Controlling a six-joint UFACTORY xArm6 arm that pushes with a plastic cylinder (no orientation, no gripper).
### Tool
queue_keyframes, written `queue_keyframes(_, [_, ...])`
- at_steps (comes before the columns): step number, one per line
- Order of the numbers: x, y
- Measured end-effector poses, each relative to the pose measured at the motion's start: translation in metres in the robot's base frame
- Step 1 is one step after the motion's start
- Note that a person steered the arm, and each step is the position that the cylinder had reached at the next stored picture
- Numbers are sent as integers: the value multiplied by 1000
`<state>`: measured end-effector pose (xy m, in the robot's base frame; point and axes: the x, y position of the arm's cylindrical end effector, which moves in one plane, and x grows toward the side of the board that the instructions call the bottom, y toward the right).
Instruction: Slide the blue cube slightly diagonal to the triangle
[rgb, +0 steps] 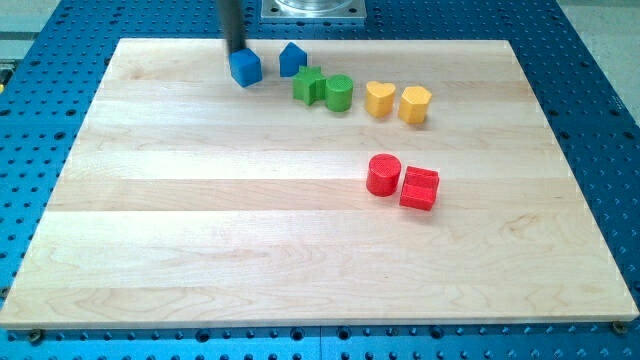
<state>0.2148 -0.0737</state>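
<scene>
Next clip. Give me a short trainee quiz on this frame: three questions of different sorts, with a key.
1. True or false: my tip sits at the upper-left edge of the blue cube.
2. Multiple choice: which block lies directly to the view's right of the blue cube? A) the red cylinder B) the blue triangle block C) the yellow heart block
3. Fill in: the red cube rests beside the red ____.

Key
1. True; the rod comes down right at that edge, at the view's top.
2. B
3. cylinder
</scene>
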Motion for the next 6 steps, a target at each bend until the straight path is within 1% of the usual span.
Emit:
queue_keyframes(1, [-16,74])
queue_keyframes(2, [-17,125])
queue_keyframes(3, [-8,119])
queue_keyframes(4, [3,48])
queue_keyframes(5, [19,30])
queue_keyframes(6, [50,-41])
